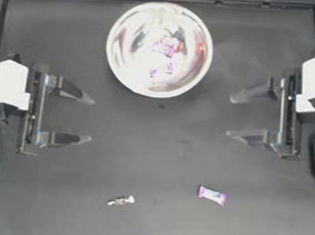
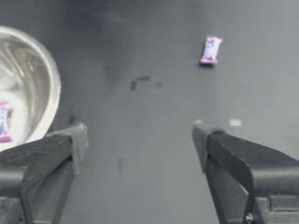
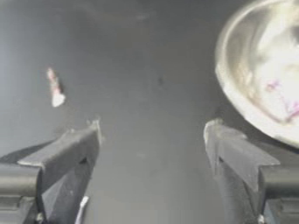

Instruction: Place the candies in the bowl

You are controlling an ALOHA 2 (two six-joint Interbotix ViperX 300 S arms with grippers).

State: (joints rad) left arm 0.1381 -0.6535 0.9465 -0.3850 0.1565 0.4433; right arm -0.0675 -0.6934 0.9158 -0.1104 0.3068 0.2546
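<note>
Plainly, two candies are yet to be moved: a flat pink-printed candy (image 1: 212,195) at the lower right of the top view and a thinner twisted-end candy (image 1: 121,201) at lower centre, well apart from each other and from the bowl (image 1: 120,68), which sits at upper centre. Pink and purple shapes show inside the bowl, so some sweets seem to be in already, though reflections make the count uncertain.

The left gripper (image 1: 86,119) waits at the left edge of the frame, jaws spread wide and empty. The right gripper (image 1: 233,117) waits at the right edge, likewise spread wide and holding nothing. Both hang over bare table (image 1: 158,154), between the bowl and the candies.

The step in hand looks like reaching for one of the remaining sweets. The flat candy lies nearer the right arm's side, the thin one nearer the middle, so either arm could take that. To do it well, bring the jaws down straddling the wrapper across its narrow width, not its length, and close low against the table so the flat packet does not slip out. The thin one gives little to grip; centre on its body, not the twisted ends
</note>
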